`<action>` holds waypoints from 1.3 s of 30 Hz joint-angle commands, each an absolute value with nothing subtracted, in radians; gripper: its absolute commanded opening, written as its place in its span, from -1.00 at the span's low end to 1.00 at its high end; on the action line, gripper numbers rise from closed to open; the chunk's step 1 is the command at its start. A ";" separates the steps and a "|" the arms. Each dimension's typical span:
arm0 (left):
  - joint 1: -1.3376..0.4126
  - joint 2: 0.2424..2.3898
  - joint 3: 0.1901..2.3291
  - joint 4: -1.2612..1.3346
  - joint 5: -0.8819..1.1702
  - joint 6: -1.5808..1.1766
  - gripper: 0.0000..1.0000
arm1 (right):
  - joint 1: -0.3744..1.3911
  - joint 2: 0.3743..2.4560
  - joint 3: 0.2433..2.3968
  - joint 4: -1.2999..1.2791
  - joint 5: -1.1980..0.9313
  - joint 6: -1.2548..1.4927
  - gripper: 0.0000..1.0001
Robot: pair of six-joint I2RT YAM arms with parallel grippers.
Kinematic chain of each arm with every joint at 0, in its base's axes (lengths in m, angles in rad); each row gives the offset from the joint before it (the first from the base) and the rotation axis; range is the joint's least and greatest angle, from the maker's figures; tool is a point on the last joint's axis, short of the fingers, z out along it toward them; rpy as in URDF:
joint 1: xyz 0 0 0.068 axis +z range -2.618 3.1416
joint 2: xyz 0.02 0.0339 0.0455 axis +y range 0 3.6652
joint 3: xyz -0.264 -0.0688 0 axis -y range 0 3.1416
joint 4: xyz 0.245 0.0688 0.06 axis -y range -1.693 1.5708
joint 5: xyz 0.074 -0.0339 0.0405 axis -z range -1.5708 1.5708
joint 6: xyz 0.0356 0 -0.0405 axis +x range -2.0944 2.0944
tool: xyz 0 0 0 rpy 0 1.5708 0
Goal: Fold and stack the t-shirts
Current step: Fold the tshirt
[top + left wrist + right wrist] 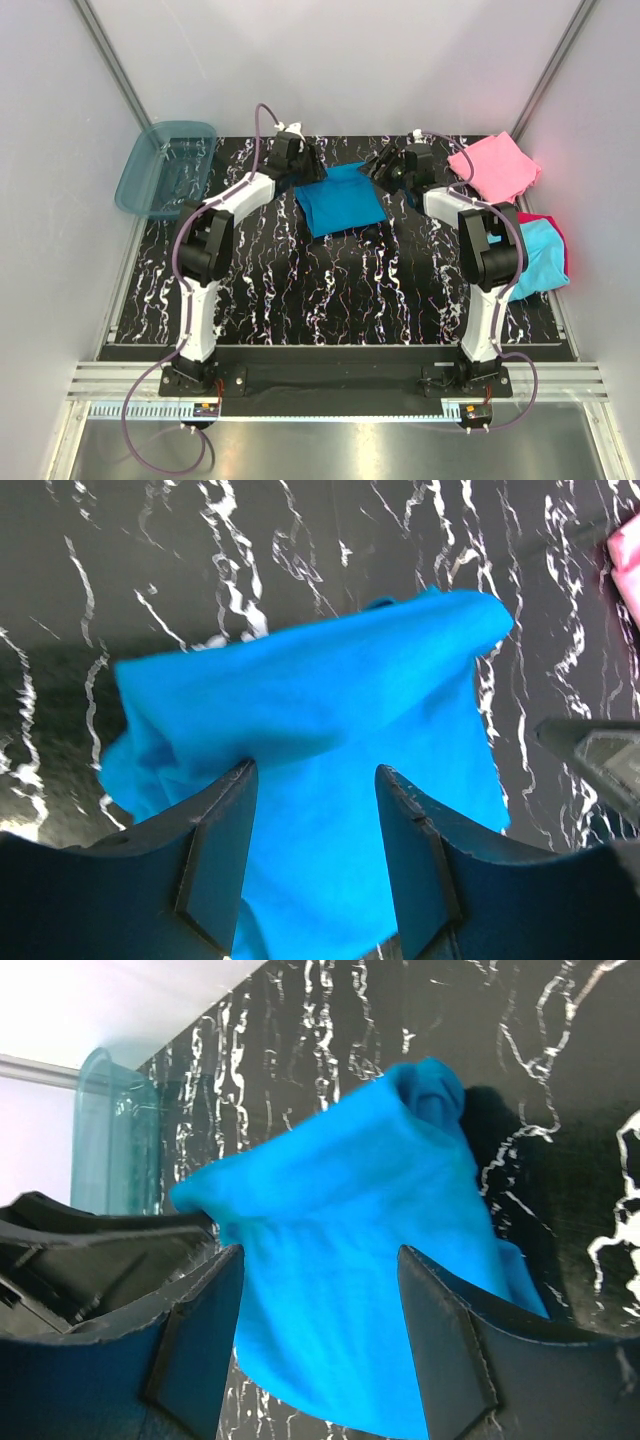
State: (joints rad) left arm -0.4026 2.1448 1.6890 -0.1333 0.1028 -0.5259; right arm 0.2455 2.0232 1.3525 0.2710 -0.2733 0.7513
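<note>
A teal-blue t-shirt (340, 200), folded into a rough square, lies at the back middle of the black marbled mat (330, 290). My left gripper (305, 165) hovers at its back left corner and my right gripper (385, 172) at its back right corner. In the left wrist view the left gripper (315, 770) is open, with the shirt (320, 700) showing between its fingers, not pinched. In the right wrist view the right gripper (320, 1252) is open too, over the shirt (350, 1240). A pink folded shirt (495, 165) lies at the back right. A cyan one (540, 255) rests on a magenta-red one (556, 225).
A translucent blue plastic tub (165, 168) stands at the back left, partly off the mat, and shows in the right wrist view (110, 1130). White walls close in the sides and back. Both arm bases sit at the near edge.
</note>
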 commanded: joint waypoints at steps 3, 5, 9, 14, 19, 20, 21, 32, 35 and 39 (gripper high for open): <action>-0.376 2.177 1.734 -0.132 0.117 -0.505 0.11 | 0.218 2.010 1.325 0.325 -0.270 0.742 0.38; -0.371 2.183 1.726 -0.118 0.112 -0.503 0.11 | 0.212 2.006 1.296 0.342 -0.268 0.753 0.38; -0.361 2.220 1.739 -0.109 0.115 -0.503 0.11 | 0.204 1.974 1.221 0.388 -0.271 0.782 0.37; -0.344 2.259 1.759 -0.098 0.123 -0.503 0.11 | 0.198 1.860 1.059 0.457 -0.264 0.804 0.36; -0.334 2.307 1.802 -0.100 0.137 -0.522 0.13 | 0.199 1.744 0.898 0.502 -0.256 0.815 0.36; -0.333 2.313 1.818 -0.100 0.138 -0.522 0.14 | 0.198 1.711 0.882 0.496 -0.247 0.808 0.36; -0.333 2.321 1.821 -0.098 0.138 -0.522 0.13 | 0.199 1.695 0.856 0.492 -0.244 0.805 0.36; -0.316 2.041 1.684 -0.164 0.075 -0.502 0.14 | 0.184 1.715 0.841 0.503 -0.219 0.769 0.40; -0.308 1.955 1.664 -0.205 0.052 -0.470 0.17 | 0.157 1.770 0.885 0.500 -0.227 0.781 0.41; -0.287 1.844 1.657 -0.274 0.067 -0.463 0.26 | 0.124 1.824 0.971 0.479 -0.250 0.785 0.44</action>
State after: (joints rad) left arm -0.3099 1.9675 1.6531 -0.2527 0.0868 -0.4923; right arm 0.1513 1.7969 0.8829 0.4603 -0.2489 0.7971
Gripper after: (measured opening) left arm 0.619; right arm 0.715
